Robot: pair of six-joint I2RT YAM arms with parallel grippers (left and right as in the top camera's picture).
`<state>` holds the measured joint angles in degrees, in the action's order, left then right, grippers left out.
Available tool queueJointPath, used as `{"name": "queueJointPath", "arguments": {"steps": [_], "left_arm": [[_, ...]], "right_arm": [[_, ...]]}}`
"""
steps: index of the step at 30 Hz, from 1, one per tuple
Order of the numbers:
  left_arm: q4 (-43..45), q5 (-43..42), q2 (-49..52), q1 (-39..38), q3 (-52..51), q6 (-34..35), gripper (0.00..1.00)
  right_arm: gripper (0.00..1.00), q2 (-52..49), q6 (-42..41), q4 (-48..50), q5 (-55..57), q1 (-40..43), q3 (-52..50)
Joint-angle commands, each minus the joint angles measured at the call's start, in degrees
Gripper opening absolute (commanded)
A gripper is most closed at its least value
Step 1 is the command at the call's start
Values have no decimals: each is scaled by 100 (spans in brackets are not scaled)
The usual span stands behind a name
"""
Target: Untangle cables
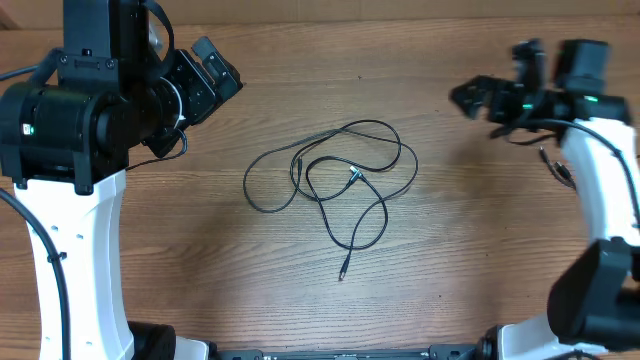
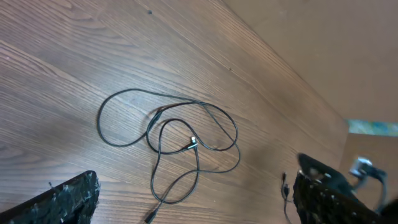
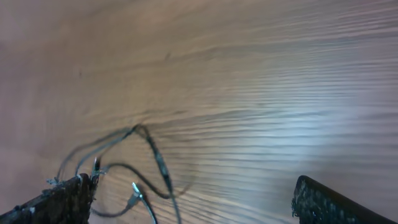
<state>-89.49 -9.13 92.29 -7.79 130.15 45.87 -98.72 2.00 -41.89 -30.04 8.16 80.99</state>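
On the wooden desk (image 1: 450, 250), the left fingers (image 2: 62, 199) are spread wide and nothing is held. The right fingers (image 3: 336, 202) are spread wide too. The cables (image 1: 354, 176) are laid in crossed loops between both sets of fingers, well apart from each. No strand seems picked yet. Next, a plug end (image 1: 343, 272) should be gripped and pulled out of the loops.

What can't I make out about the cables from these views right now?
- Overhead: which strand of the cables lies on top at each crossing; too thin to tell.
- Right wrist: the tangle is blurred, its lower loops cut off by the bottom edge and a finger.
- Overhead: the right gripper is blurred.
- One cable or several: cannot be traced.
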Motion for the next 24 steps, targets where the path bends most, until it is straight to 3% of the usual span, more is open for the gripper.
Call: {"name": "queueJointPath", "arguments": {"steps": [1, 9, 14, 18, 21, 24], "left_arm": [[-13, 76, 28, -9, 46, -131, 100], [-11, 76, 28, -9, 46, -131, 100], [-11, 76, 28, -9, 46, -131, 99], [-11, 76, 28, -9, 46, -131, 99], [-13, 76, 28, -9, 46, -131, 100], [-11, 76, 28, -9, 46, -131, 99]], "right_arm": [[100, -382, 140, 205, 295, -481, -11], [95, -975, 131, 201, 365, -1115, -11], [74, -1060, 129, -612, 686, -1233, -11], [63, -1062, 131, -1329, 730, -1233, -17], [64, -1062, 129, -1528, 686, -1287, -39], [72, -1064, 125, -1429, 684, -1386, -87]]}}
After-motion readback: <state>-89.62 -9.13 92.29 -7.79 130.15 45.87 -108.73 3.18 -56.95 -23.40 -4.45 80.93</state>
